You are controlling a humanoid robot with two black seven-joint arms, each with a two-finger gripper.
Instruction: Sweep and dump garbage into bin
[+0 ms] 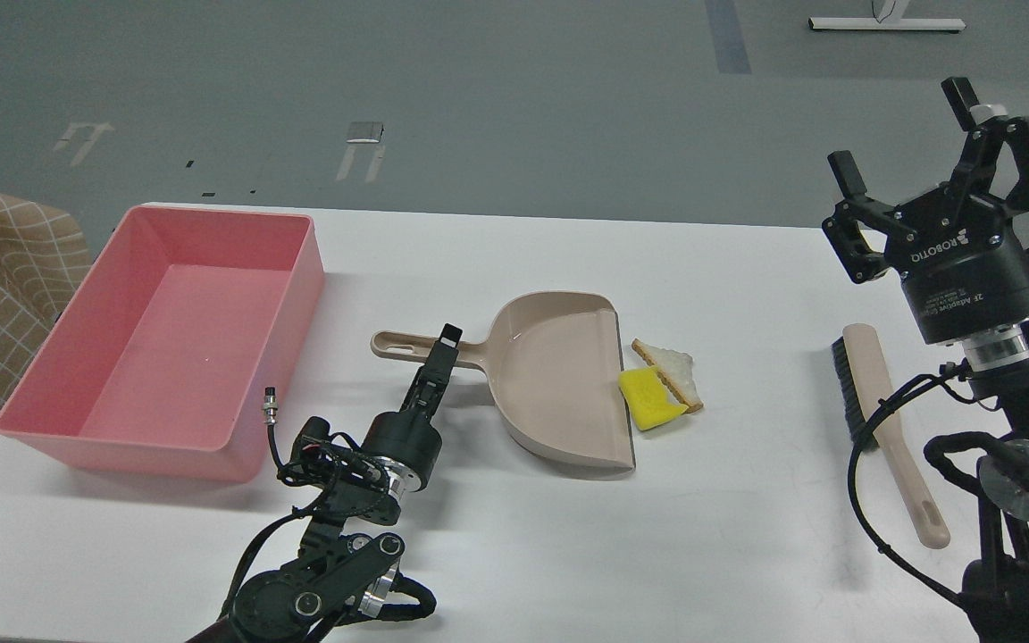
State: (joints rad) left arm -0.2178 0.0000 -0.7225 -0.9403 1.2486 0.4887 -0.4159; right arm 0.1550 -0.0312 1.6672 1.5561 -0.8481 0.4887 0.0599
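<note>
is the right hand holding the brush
No, the right hand is raised, open and empty, while the brush lies on the table.

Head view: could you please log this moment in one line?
left gripper at dustpan handle | right gripper open, raised | garbage at dustpan mouth | brush untouched

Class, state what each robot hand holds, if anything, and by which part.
The right hand is open and empty. The left hand is at the dustpan handle; whether it grips cannot be told.
</note>
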